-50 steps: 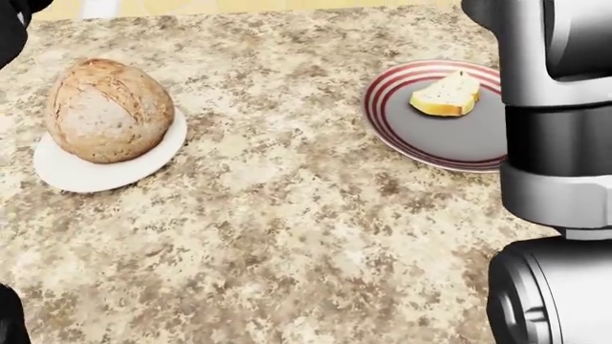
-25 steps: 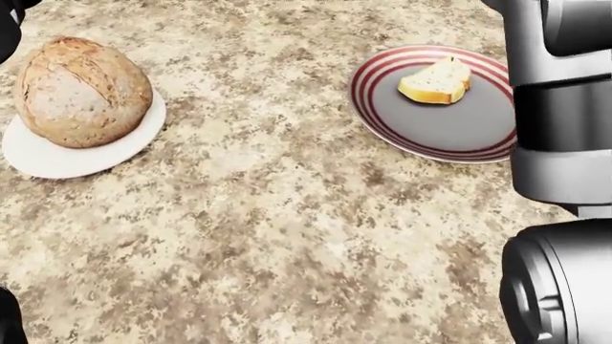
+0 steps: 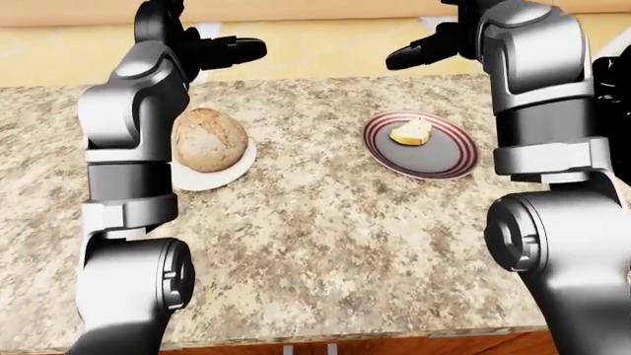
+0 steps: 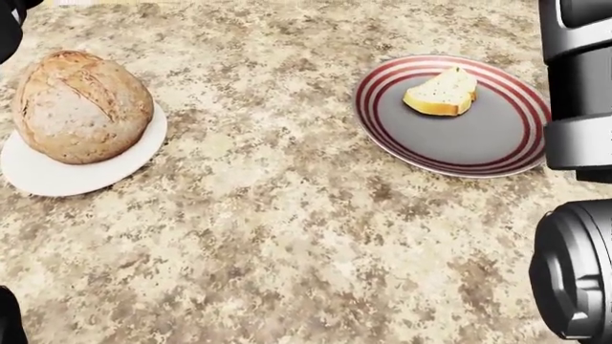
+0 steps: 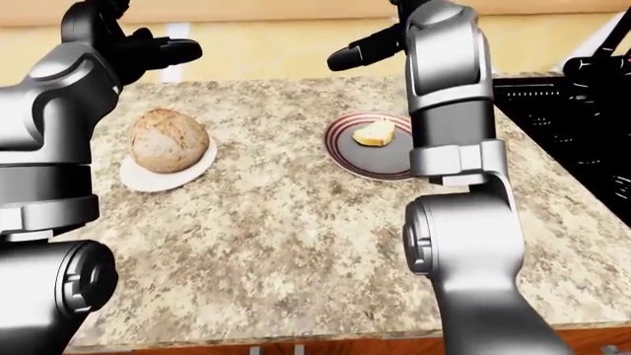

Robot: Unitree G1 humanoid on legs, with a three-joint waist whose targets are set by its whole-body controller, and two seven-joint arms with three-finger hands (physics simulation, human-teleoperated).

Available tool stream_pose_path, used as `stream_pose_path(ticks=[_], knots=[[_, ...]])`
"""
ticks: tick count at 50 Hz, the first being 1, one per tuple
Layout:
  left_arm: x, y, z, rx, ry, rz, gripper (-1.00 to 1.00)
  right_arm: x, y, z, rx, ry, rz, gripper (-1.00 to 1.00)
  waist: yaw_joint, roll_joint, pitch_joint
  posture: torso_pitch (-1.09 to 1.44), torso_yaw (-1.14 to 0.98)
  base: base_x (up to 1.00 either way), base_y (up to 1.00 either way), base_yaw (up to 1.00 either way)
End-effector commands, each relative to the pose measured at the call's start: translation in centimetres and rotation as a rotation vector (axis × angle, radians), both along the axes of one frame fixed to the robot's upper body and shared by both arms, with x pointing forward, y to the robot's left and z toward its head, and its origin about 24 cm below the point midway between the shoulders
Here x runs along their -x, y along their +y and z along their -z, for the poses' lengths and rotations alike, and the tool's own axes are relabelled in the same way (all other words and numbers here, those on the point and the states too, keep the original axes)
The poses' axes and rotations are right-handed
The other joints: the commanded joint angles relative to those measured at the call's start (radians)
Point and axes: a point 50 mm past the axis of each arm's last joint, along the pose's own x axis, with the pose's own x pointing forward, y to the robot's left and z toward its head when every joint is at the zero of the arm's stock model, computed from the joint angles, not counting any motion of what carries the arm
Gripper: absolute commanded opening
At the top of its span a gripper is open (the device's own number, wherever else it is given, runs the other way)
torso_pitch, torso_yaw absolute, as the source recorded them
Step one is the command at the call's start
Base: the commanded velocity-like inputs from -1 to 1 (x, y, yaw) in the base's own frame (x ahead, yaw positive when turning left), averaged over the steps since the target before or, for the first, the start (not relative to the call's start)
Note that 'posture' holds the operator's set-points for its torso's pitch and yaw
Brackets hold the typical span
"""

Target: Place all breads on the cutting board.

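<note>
In the left-eye view, the round loaf [image 3: 208, 139] is sitting on a white plate [image 3: 228, 171] left of centre, and the bread slice [image 3: 411, 132] is lying on a striped plate [image 3: 449, 159] right of centre, both on the granite counter [image 3: 316, 244]. The left hand [image 3: 219, 49] and right hand [image 3: 426, 49] are hanging raised at the top of the frame, fingers spread and gripping nothing.

In the head view, both breads are resting on their plates, well apart, upper left and upper right.

In the right-eye view, a black stove [image 5: 577, 126] is showing at the right edge. No cutting board is appearing in any view (it may lie outside the frames), so I judge nothing is placed yet: both breads are waiting to be moved.
</note>
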Motion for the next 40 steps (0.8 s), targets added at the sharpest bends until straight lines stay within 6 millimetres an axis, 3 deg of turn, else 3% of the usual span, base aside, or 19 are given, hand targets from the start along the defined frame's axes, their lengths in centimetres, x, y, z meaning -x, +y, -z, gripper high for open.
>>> stream_pose_path(ticks=[1, 3, 5, 27, 40], knots=[[0.8, 0.0, -2.5, -0.005, -0.106, 0.003, 1.00, 0.7, 0.1, -2.2, 0.018, -0.092, -0.002, 0.55, 0.001, 0.000, -0.034, 0.00, 0.00, 0.00, 0.00, 0.00], [0.8, -0.1, -2.6, -0.004, -0.106, 0.006, 1.00, 0.7, -0.1, -1.9, 0.016, -0.087, 0.003, 0.35, 0.000, 0.000, -0.034, 0.00, 0.00, 0.00, 0.00, 0.00], [0.7, -0.1, -2.5, -0.003, -0.105, 0.006, 1.00, 0.6, -0.5, -1.4, 0.012, -0.079, 0.014, 0.40, 0.000, -0.001, -0.033, 0.00, 0.00, 0.00, 0.00, 0.00], [0.8, -0.1, -2.7, -0.004, -0.107, 0.007, 1.00, -0.2, -2.6, 2.2, 0.008, -0.007, 0.077, 0.28, 0.003, -0.008, -0.035, 0.00, 0.00, 0.00, 0.00, 0.00], [0.8, 0.2, -2.6, 0.000, -0.107, 0.004, 1.00, -1.5, -2.8, 5.0, 0.012, 0.045, 0.095, 0.29, 0.004, -0.007, -0.041, 0.00, 0.00, 0.00, 0.00, 0.00]])
